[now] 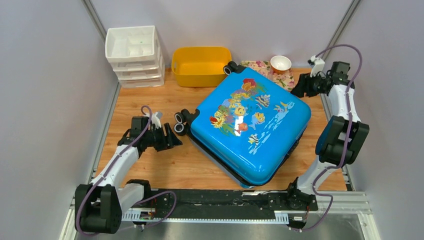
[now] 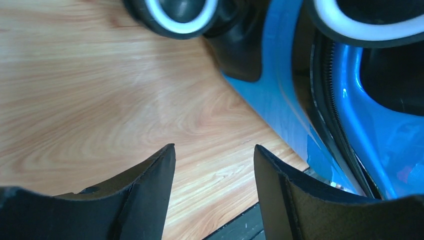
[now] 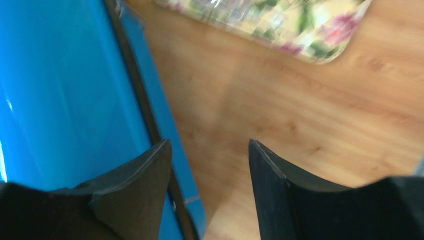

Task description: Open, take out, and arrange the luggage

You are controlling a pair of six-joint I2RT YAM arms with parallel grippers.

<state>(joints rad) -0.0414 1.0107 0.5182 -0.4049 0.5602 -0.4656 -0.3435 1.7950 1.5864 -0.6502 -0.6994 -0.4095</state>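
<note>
Luggage (image 1: 250, 125) lies flat, print up, mid-worktop (image 1: 150, 165), wheeled side facing far left. Left jaws apart, empty, just beside its left wheel (image 1: 179, 123). Right jaws apart, empty, near its far-right edge.

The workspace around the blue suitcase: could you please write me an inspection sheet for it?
Surface: wooden table, no spills seen.
Job's things: luggage lying flat, shut.
Clutter: yellow tub, white drawer unit, floral tray and white bowl along the far edge.
Grippers: left gripper open near a wheel; right gripper open beside the case's far right edge; both hold nothing.
Cables: purple cable looped along each arm, no snag seen.
Surroundings: grey walls.
</note>
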